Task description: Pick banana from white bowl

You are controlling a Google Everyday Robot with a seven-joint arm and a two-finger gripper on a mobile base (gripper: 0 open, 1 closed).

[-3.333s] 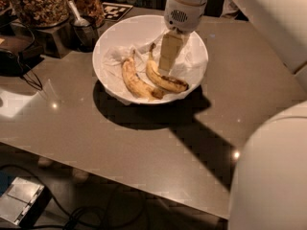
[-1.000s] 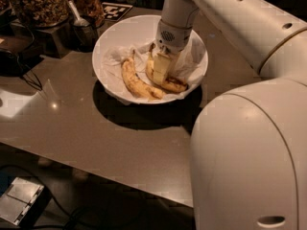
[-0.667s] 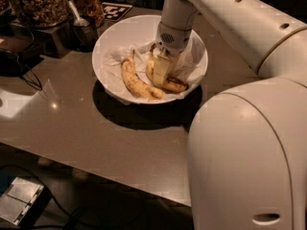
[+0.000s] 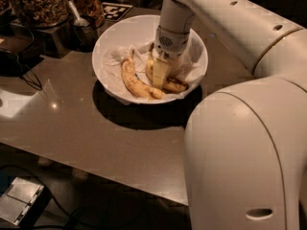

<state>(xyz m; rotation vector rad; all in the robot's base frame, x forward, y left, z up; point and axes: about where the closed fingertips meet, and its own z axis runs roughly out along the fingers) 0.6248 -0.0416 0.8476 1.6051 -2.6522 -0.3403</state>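
Lower now than three seconds back, the end effector [image 4: 160, 73] has come down inside the white bowl [image 4: 112, 35], and the arm's big white shell has swung in to fill the picture from 3 to 6 o'clock.

A grey-brown worktop [image 4: 86, 133] carries the bowl, which throws a dark shadow towards 6 o'clock. At the worktop's far edge, around 11 o'clock, stand jars of brownish food [image 4: 36, 4] with a metal scoop [image 4: 76, 16], and a black-and-white printed tag [image 4: 116, 9] lies at 12 o'clock. Dark cables [image 4: 24, 75] trail at 9 o'clock, and a grey box [image 4: 19, 200] sits on the floor at 7 o'clock.

One pale finger of the end effector reaches down to the crumpled paper [image 4: 120, 54] lining the bowl; how far the fingers are spread I cannot tell.

Lying in the bowl, the banana [image 4: 173, 84] touches the end effector, its dark-blotched end showing at 3 o'clock of the finger. A paler second banana [image 4: 134, 80] lies just beside, at 9 o'clock.
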